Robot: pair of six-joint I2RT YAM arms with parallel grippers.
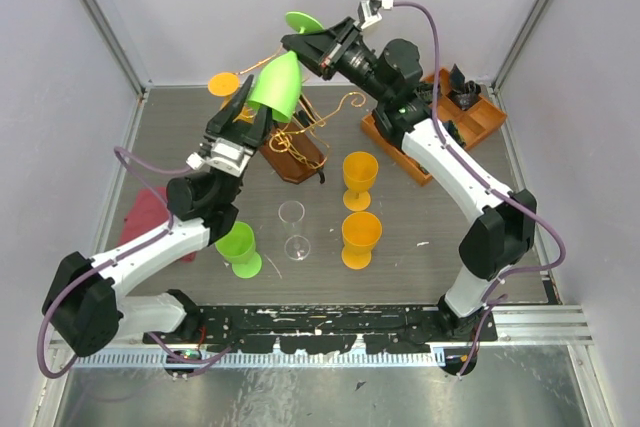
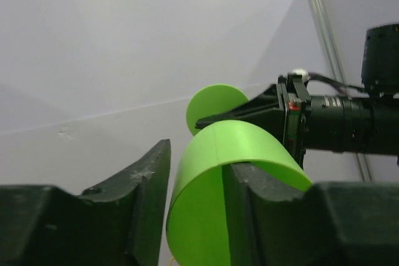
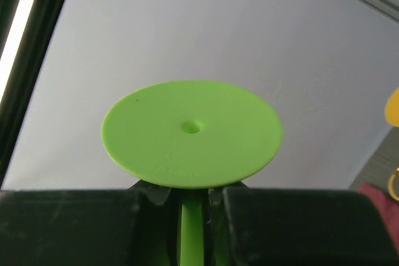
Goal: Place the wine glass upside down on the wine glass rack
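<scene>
Green wine glass [image 1: 277,85] is hanging tilted, foot uppermost, near the wine glass rack [image 1: 300,147].
Right fingers [image 3: 280,222] are clamping its stem; left fingers [image 2: 137,191] are standing apart around the bowl.

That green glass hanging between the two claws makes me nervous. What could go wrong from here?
The right gripper pinches only the thin stem of the green glass, so it might swivel or slip. The left gripper, jaws open, seems to straddle the bowl's rim; pulling away could knock it. A drop could hit the rack below.
</scene>
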